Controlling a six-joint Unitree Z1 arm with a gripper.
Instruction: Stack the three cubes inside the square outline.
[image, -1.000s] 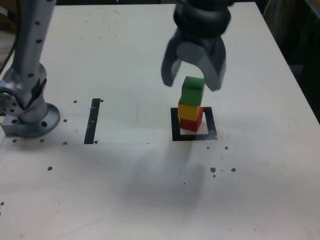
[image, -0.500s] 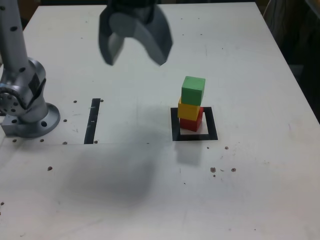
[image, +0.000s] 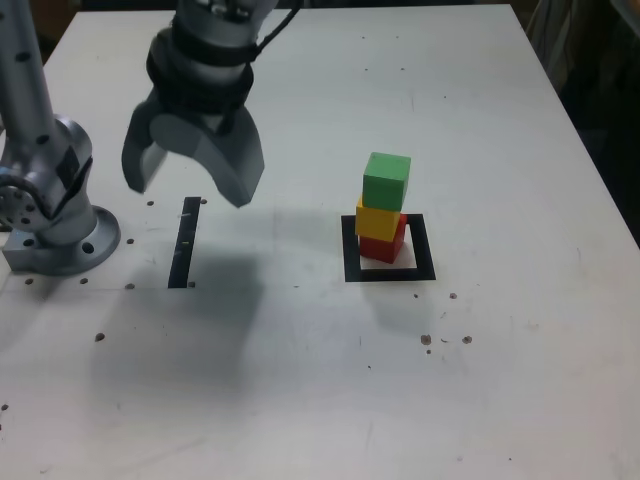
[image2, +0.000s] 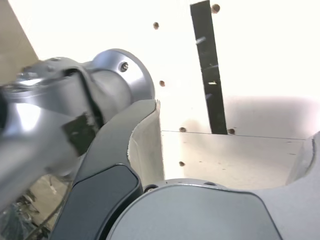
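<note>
Three cubes stand in one stack inside the square outline (image: 350, 250): the red cube (image: 384, 245) at the bottom, the yellow cube (image: 379, 219) on it, the green cube (image: 386, 181) on top, turned a little. My gripper (image: 188, 187) hangs open and empty well off to the exterior view's left of the stack, above the thin black strip (image: 185, 240). In the wrist view the fingers (image2: 145, 145) frame bare table and the black strip (image2: 210, 70); no cube shows there.
The arm's grey round base (image: 55, 225) sits at the exterior view's left edge and fills part of the wrist view (image2: 75, 100). Small dark holes (image: 445, 340) dot the white table (image: 480, 120). Dark floor lies beyond the table's right edge.
The gripper has let go of the green cube, risen and swung away to the exterior view's left, then come lower over the black strip. The stack has stayed in place.
</note>
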